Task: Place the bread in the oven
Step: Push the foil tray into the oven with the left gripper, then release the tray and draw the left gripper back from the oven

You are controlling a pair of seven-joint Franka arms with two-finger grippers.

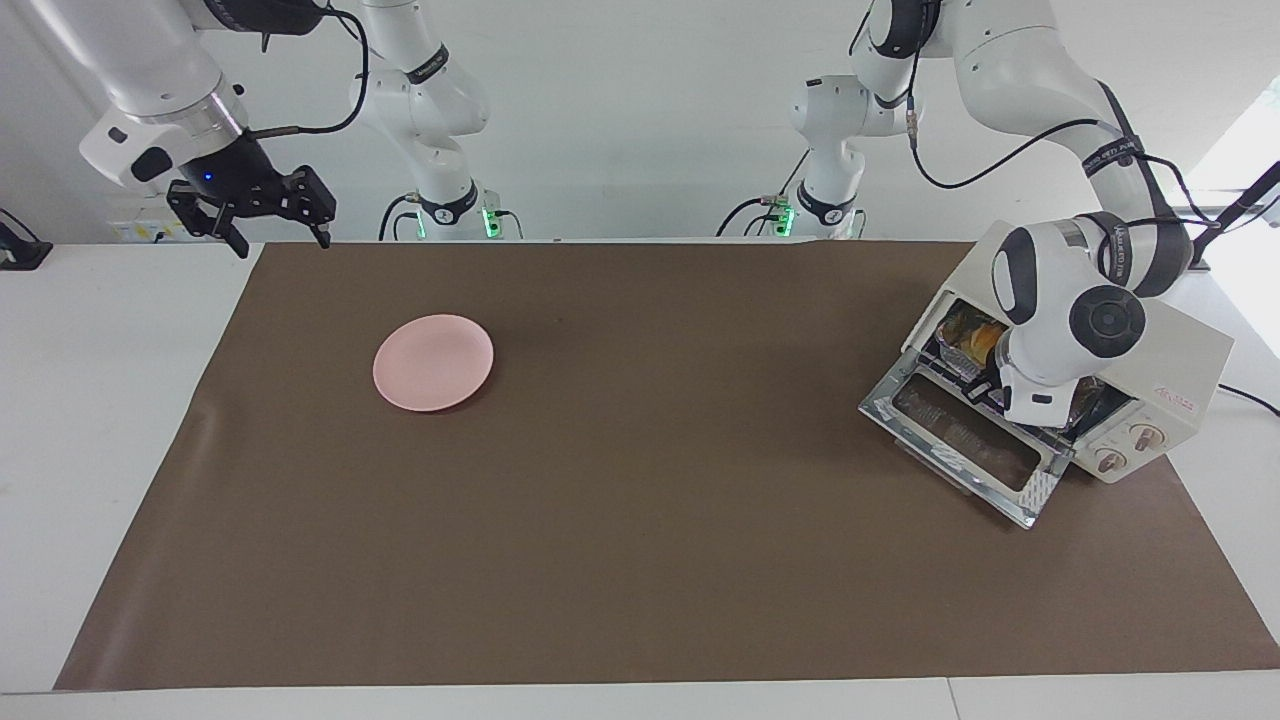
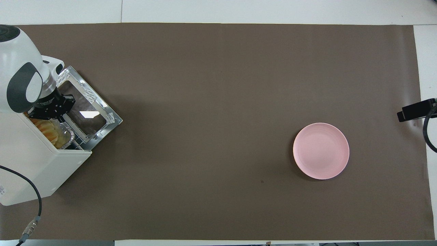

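The cream-white oven [image 1: 1185,350] stands at the left arm's end of the table with its glass door [image 1: 960,435] dropped open. The golden bread [image 2: 46,129] lies inside the oven on a silver foil tray [image 2: 67,137] on the wire rack; it also shows in the facing view [image 1: 985,340]. My left gripper [image 2: 54,115] reaches down into the oven's mouth, right over the bread, and the wrist hides its tips. My right gripper [image 1: 280,238] is open and empty, raised over the table's edge at the right arm's end.
A round pink plate [image 1: 433,362] lies bare on the brown mat [image 1: 640,560], toward the right arm's end; it also shows in the overhead view [image 2: 321,151]. The open oven door [image 2: 87,109] juts out over the mat. A cable [image 2: 32,201] runs beside the oven.
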